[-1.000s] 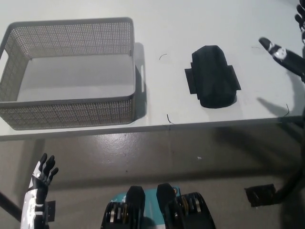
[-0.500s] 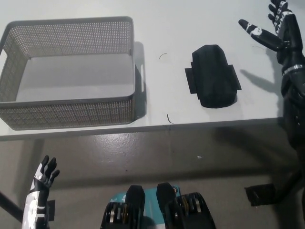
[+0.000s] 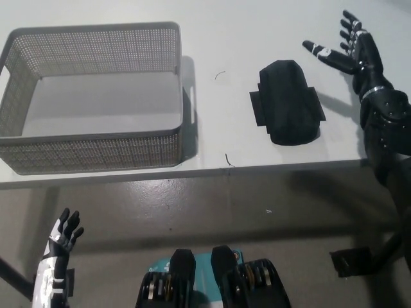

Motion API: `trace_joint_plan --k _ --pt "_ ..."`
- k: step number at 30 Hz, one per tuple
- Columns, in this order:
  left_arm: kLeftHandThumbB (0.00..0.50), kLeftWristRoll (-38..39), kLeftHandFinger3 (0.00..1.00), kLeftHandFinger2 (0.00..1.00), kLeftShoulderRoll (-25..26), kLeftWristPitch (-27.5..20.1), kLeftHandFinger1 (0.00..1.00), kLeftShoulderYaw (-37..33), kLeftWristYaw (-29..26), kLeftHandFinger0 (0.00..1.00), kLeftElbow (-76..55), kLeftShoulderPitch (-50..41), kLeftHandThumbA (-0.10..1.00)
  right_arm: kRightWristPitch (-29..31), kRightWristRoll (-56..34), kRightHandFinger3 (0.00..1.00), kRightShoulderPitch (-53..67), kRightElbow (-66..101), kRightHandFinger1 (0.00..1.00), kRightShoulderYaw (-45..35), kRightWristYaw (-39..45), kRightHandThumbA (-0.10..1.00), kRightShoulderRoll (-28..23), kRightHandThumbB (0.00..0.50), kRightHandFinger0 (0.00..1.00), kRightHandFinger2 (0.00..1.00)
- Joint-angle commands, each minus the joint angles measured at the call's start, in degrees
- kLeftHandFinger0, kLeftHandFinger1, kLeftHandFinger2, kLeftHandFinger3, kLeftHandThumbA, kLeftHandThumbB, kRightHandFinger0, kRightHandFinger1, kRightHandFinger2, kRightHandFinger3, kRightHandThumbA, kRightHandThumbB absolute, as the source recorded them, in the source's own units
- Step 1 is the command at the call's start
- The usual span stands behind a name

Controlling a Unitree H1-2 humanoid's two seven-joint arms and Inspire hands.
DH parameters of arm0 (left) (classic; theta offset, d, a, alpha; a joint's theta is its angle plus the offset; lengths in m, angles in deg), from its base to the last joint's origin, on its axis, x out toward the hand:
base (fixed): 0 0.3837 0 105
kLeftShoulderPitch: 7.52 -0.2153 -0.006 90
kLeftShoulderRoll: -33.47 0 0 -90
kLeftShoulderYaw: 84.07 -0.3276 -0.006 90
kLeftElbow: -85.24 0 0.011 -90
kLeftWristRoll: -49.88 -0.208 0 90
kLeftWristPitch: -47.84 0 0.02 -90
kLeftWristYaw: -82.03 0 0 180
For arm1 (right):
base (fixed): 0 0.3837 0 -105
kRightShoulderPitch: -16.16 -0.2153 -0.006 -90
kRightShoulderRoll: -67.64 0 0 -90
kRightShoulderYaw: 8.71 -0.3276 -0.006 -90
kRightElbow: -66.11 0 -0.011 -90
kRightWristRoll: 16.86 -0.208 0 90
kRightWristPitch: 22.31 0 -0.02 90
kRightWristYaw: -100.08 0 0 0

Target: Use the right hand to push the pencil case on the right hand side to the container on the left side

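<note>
Black pencil case (image 3: 286, 102), grey mesh container (image 3: 96, 151), white table (image 3: 225, 38)

The right hand (image 3: 350, 48) at the upper right of the frame is black with small white patches on its fingers, joined to a bulky black forearm of rounded, glossy segments. The left hand (image 3: 62, 232), lower left, has dark fingers — its forearm is white.

Bare table (image 3: 221, 115) between pencil case (image 3: 287, 102) and basket (image 3: 96, 96).
</note>
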Motion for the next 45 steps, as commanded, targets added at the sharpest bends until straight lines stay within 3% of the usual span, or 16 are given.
trace_joint_plan --k 1,11,14,31,35,45 --pt "0.043 0.5 1.0 1.0 0.4 -2.2 1.0 -0.6 0.4 1.0 -2.0 -0.9 1.0 2.8 -2.2 1.0 -3.7 -1.9 1.0 -1.3 -0.5 1.0 -0.1 0.16 1.0 1.0" --pt "0.074 0.7 1.0 1.0 0.5 -1.8 1.0 -0.9 0.3 1.0 -2.8 -1.2 1.0 1.9 -3.1 1.0 -1.6 -3.7 1.0 -2.4 -0.6 1.0 0.7 0.17 1.0 1.0" --pt "0.058 0.9 1.0 1.0 0.6 -2.0 1.0 -1.0 0.4 1.0 -3.0 -1.2 1.0 1.8 -3.6 1.0 -0.7 -4.0 1.0 -2.8 -0.2 1.0 1.0 0.163 1.0 1.0" --pt "0.066 1.4 1.0 1.0 0.9 -1.9 1.0 -1.4 0.6 1.0 -3.6 -0.4 1.0 0.5 -3.0 1.0 2.4 -5.6 1.0 -1.5 -0.2 1.0 3.8 0.156 1.0 1.0" --pt "0.06 1.2 1.0 1.0 0.7 -1.4 1.0 -1.5 0.4 1.0 -4.2 -0.5 1.0 0.4 -3.2 1.0 2.9 -5.9 1.0 -1.6 0.4 1.0 4.7 0.186 1.0 1.0" --pt "0.059 0.9 1.0 1.0 0.7 -2.1 1.0 -1.6 0.4 1.0 -4.1 0.0 1.0 -0.2 -2.6 1.0 1.6 -5.9 1.0 -0.8 0.4 1.0 6.2 0.207 1.0 1.0"
